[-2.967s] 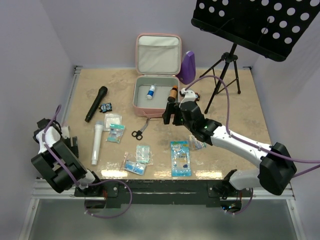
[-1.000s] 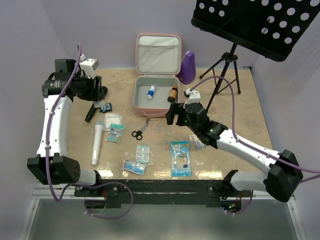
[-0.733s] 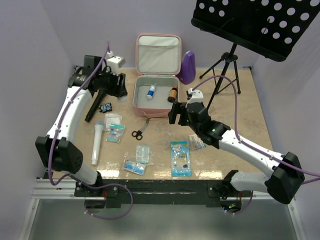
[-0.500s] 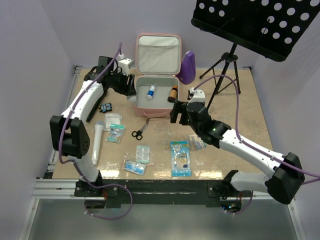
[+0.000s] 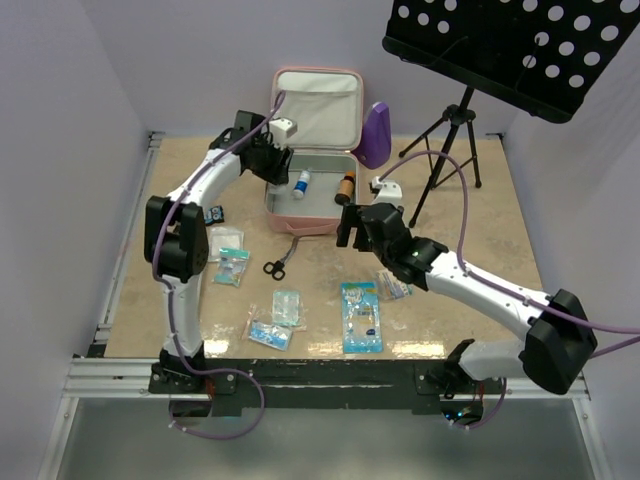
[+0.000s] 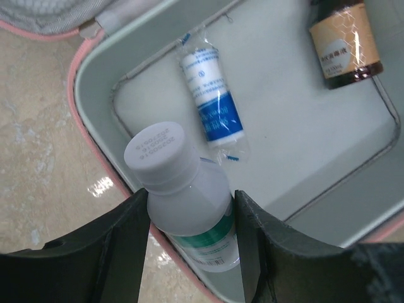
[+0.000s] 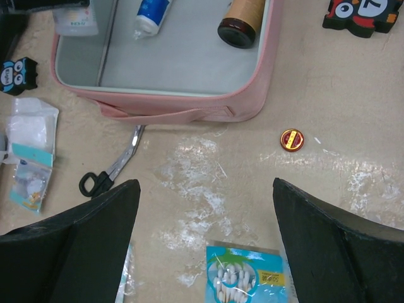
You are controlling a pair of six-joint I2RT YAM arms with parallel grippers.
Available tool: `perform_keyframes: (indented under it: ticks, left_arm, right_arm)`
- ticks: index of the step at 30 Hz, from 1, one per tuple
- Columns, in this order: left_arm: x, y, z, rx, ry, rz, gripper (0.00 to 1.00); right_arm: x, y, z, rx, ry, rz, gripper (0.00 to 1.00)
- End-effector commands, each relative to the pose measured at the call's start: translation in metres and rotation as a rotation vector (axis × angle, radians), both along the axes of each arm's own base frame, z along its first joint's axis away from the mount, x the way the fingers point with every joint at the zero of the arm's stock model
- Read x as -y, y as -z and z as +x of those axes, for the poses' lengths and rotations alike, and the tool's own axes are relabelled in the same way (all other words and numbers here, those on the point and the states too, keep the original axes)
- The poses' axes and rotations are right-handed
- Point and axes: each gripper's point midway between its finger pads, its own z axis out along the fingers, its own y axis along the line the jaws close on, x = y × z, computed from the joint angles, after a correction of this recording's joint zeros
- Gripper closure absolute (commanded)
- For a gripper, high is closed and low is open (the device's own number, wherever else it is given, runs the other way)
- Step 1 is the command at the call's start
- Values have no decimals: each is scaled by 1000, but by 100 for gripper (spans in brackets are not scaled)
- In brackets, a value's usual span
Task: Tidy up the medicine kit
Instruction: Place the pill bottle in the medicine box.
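The pink zip medicine kit [image 5: 300, 220] lies open. The left pincer [image 6: 191, 221] grips a white plastic bottle [image 6: 187, 189] over its edge. The right pincer [image 7: 205, 186] hangs wide open nearby.

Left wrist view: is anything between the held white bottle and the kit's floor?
Nothing visible is. The white bottle in the left gripper hangs over the medicine kit's rim and floor; the wrapped roll lies just beside its cap.
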Motion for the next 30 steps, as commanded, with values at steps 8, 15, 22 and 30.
perform_keyframes:
  ticks: [8, 15, 22, 30]
  left_arm:
    - [-14, 41, 75, 118, -148, 227, 100]
    - [4, 59, 75, 119, -104, 255, 100]
    - [40, 56, 54, 55, -57, 144, 100]
    - [75, 34, 34, -20, -37, -37, 100]
  right_arm:
    - [-27, -10, 23, 29, -13, 35, 10]
    - [-33, -25, 29, 50, -24, 45, 10]
    - [-32, -21, 28, 42, -22, 40, 10]
    - [-29, -17, 25, 38, -17, 37, 9]
